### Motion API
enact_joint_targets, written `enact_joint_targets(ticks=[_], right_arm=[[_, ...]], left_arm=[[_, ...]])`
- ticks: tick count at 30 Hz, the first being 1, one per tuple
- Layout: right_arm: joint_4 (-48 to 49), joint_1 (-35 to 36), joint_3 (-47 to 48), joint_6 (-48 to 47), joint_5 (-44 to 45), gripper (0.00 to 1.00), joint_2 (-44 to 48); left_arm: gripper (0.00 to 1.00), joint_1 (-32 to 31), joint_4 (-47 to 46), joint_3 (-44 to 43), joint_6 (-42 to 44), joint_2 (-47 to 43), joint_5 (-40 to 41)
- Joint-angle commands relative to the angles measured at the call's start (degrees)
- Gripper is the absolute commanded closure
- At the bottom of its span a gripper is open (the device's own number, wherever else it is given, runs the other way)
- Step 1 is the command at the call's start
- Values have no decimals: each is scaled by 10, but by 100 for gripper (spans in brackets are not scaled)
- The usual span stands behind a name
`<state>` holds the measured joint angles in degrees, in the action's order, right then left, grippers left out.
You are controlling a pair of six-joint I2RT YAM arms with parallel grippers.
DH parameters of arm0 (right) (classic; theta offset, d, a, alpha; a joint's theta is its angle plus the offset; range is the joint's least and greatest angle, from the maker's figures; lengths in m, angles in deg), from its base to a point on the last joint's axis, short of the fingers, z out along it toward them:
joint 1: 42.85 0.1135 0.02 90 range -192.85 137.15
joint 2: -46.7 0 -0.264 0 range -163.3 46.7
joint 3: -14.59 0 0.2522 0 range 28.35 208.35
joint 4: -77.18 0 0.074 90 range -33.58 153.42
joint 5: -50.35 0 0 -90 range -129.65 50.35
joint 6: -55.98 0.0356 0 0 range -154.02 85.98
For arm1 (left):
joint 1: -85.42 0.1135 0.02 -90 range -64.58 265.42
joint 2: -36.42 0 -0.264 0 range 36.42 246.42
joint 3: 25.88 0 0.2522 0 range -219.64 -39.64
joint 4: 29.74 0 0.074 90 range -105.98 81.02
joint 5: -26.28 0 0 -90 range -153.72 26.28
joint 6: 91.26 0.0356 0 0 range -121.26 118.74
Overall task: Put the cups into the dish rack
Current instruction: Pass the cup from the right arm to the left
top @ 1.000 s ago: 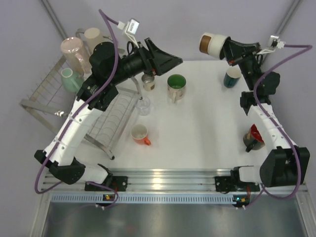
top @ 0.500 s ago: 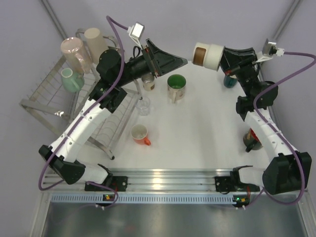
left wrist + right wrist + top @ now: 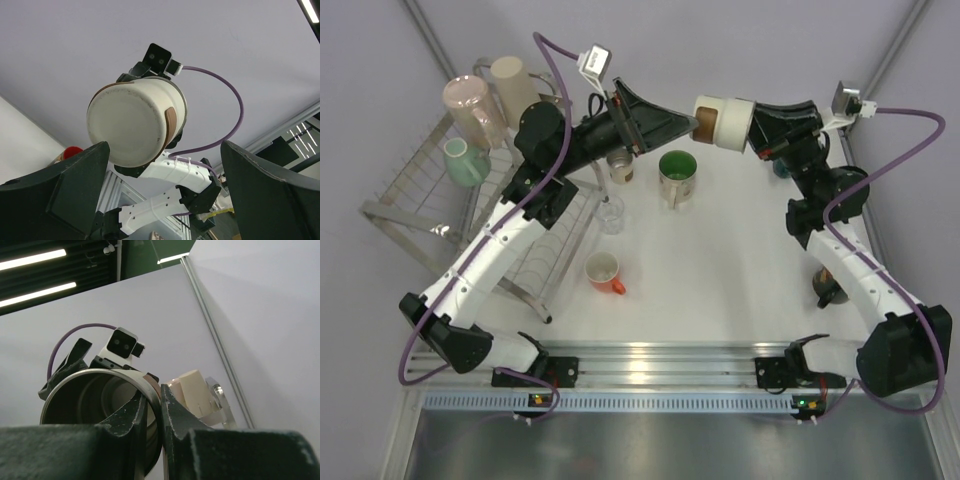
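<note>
My right gripper (image 3: 754, 128) is shut on the rim of the brown-banded white cup (image 3: 720, 121), one finger inside and one outside, and holds it sideways in the air over the table's far side. In the right wrist view, the cup (image 3: 90, 400) fills the left side in front of that gripper (image 3: 160, 407). My left gripper (image 3: 686, 124) is open, with its tips just at the cup's base. In the left wrist view, the cup's bottom (image 3: 132, 125) hangs above the gap of the open left gripper (image 3: 165, 200). The dish rack (image 3: 410, 195) stands at the left.
In the rack stand a pink cup (image 3: 468, 105), a beige cup (image 3: 510, 80) and a teal cup (image 3: 465, 162). On the table are a green-inside cup (image 3: 677, 172), a steel cup (image 3: 620, 166), a clear glass (image 3: 610, 213), an orange-handled cup (image 3: 604, 270) and a dark cup (image 3: 830, 287) at the right.
My right arm has carried the brown-banded cup leftward until it meets the left gripper. My left gripper has turned a little, almost in place, open throughout.
</note>
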<state>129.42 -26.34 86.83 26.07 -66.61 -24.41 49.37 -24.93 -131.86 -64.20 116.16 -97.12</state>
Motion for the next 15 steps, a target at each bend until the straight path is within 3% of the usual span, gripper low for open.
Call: enact_joint_targets(ticks=[1,7,15], right_arm=[[34,14,15,-25,15,100,12],[39,22,13,-31,16,100,11],[56,32,11,-39,37,100,11]], left_arm=[[1,-3,-47,0,-8,-13,-3],[1,-2,-95,21,-59,-13,-2],[2,-3,-96,27,-62,-6,3]])
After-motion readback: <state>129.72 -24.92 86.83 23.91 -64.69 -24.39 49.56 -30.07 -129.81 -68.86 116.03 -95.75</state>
